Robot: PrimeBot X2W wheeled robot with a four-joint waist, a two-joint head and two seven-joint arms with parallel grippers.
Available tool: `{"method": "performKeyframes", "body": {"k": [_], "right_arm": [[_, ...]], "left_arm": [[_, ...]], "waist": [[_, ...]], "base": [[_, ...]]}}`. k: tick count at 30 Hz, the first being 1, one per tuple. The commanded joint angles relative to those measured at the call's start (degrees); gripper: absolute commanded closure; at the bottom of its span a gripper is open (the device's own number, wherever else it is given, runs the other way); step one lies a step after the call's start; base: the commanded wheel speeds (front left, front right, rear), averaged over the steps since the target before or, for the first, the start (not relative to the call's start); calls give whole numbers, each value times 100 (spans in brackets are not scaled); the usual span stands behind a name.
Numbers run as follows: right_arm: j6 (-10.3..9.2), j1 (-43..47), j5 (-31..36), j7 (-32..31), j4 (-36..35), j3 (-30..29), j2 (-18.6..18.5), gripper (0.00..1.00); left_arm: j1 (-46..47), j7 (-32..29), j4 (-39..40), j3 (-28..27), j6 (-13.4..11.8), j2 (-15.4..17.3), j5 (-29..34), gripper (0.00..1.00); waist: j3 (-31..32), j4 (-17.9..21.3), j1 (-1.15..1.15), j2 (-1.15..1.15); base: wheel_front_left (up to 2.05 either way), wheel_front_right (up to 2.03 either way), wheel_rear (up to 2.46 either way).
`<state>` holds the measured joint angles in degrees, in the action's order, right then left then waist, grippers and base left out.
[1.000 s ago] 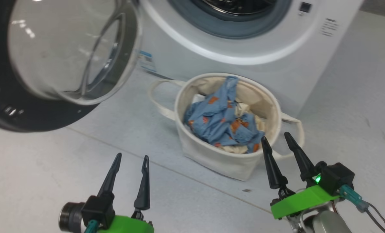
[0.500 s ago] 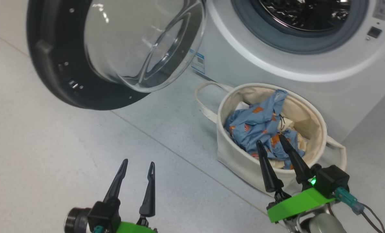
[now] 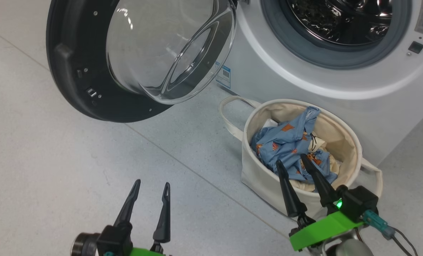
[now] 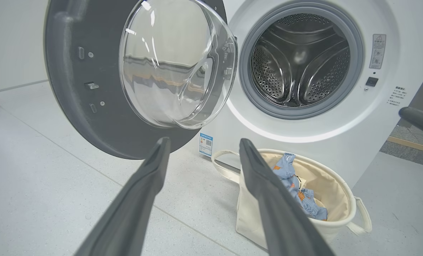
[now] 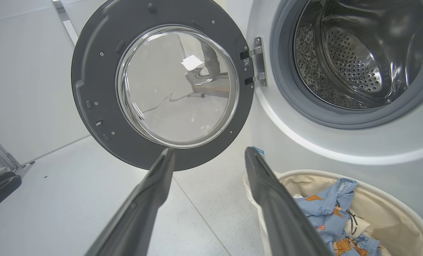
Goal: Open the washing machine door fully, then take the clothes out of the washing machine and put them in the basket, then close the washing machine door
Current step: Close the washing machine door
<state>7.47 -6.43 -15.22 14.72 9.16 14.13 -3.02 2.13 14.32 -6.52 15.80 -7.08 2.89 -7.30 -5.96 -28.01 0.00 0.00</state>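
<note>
The drum of the white front-loading washing machine [image 3: 303, 89] is cut off by the upper edge of the head view. In the left wrist view the perforated steel drum [image 4: 296, 64] is seen whole, with its raised ribs and the grey rubber gasket [image 4: 245, 67] around it. The metal hinge [image 5: 254, 52] is made out in the right wrist view, at the upper middle of the frame. By it the large round door [image 3: 154, 57], with its black ring and bulging clear glass bowl, is joined to the machine.

The door is seen swung wide open, at the upper left of every frame. The round cream canvas basket [image 3: 264, 177] with loop handles is stood on the pale grey floor [image 3: 55, 160] just in front of the machine, at the lower right of the head view. The light blue clothes [image 3: 286, 142] with orange-brown prints are heaped inside it, over cream fabric.

The left hand [image 3: 152, 183] is held over the floor at the lower left, with its two dark fingers spread and nothing gripped. The right hand [image 3: 291, 159] is likewise spread and empty at the lower right. Its tips are seen against the blue clothes in the basket, but they do not touch them.
</note>
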Motion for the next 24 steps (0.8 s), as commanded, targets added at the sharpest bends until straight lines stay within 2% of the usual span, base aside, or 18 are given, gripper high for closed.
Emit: {"method": "performKeyframes", "body": {"k": [1, 24], "right_arm": [[2, -17, -41, 28, -195, 170, 14, 0], [2, -30, -26, 28, -130, 210, 14, 0]], "left_arm": [[77, 68, 177, -195, -30, -2, -13, 0], [72, 68, 260, -347, -90, -2, -132, 0]], "waist": [[-4, 2, 0, 0], [-69, -51, 0, 0]], "base": [[0, 0, 0], [0, 0, 0]]}}
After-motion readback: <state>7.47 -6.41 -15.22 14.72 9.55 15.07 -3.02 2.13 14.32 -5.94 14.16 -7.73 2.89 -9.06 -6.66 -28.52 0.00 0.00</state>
